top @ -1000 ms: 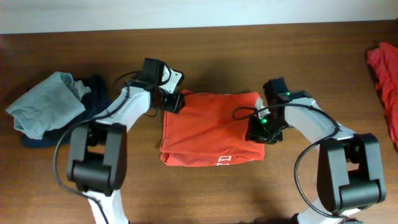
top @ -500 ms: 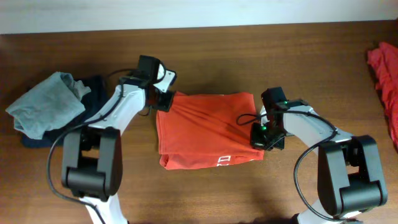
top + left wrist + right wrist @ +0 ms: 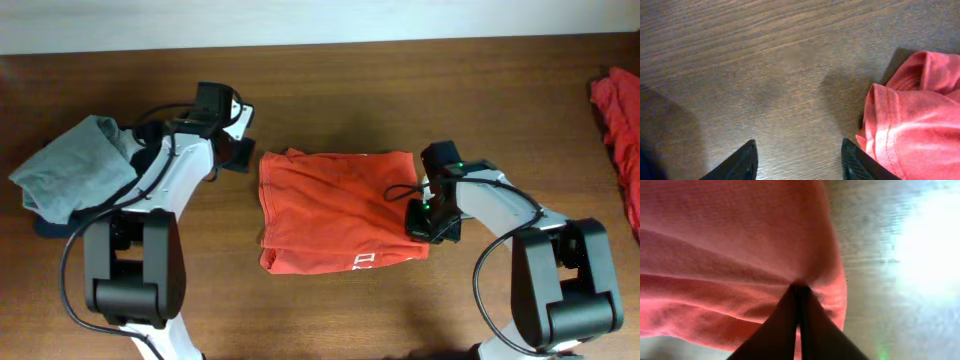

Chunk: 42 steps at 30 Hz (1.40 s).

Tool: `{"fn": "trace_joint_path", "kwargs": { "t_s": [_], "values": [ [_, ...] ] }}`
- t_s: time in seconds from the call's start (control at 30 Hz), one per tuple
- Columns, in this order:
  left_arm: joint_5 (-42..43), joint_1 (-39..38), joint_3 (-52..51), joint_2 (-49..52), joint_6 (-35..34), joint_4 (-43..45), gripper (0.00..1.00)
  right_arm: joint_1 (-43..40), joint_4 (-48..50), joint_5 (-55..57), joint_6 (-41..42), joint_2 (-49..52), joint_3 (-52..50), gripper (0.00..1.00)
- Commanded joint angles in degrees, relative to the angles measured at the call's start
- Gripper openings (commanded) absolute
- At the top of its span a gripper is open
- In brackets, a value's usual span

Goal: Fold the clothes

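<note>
A folded orange-red shirt (image 3: 335, 210) with a bit of white print at its front edge lies in the middle of the table. My left gripper (image 3: 240, 152) is open and empty over bare wood just left of the shirt's far left corner (image 3: 910, 115). In the left wrist view my left gripper (image 3: 799, 162) has only table between its fingers. My right gripper (image 3: 432, 222) is shut on the shirt's right edge; in the right wrist view my right gripper (image 3: 801, 292) pinches the orange-red cloth (image 3: 735, 245).
A pale grey-blue garment (image 3: 70, 170) lies crumpled on a navy one (image 3: 150, 140) at the far left. Another orange-red garment (image 3: 620, 130) lies at the right edge. The table (image 3: 330, 90) is dark wood.
My left gripper has let go of the shirt's far left corner and moved left, away from it. The shirt settled slightly. The right gripper has closed on the right edge.
</note>
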Motion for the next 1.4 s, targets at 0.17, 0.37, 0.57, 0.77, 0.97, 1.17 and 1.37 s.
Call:
{"fn": "trace_joint_path", "kwargs": {
  "t_s": [0.17, 0.37, 0.57, 0.77, 0.97, 1.17, 1.37],
  "values": [
    [8.39, -0.02, 1.16, -3.21, -0.76, -5.18, 0.54, -4.50, 0.20, -23.34, -13.90, -8.33, 7.41, 0.50],
    [20.15, -0.07, 1.16, -5.57, -0.74, -12.52, 0.54, -14.78, 1.07, -20.26, -14.58, -5.44, 8.35, 0.69],
    [21.79, -0.07, 4.07, -9.46, -0.70, -20.79, 0.53, -16.22, 4.00, -22.05, -21.68, 2.95, 8.35, 0.75],
    [21.31, -0.07, 11.23, -15.91, -0.31, -29.42, 0.47, -15.67, 8.07, -23.45, -22.53, 10.36, 8.35, 0.75],
    [21.35, -0.07, 13.38, -23.30, -0.33, -28.87, 0.48, -11.72, 7.48, -29.66, -25.90, 11.39, 8.35, 0.60],
    [17.38, -0.07, 13.70, -30.47, -0.31, -28.92, 0.50, -7.56, 7.34, -24.20, -22.01, 11.34, 8.33, 0.12],
    [10.56, -0.07, 13.68, -37.11, -0.31, -28.37, 0.99, -12.39, 2.47, -7.39, -14.32, 4.42, 10.54, 0.04]
  ]
}}
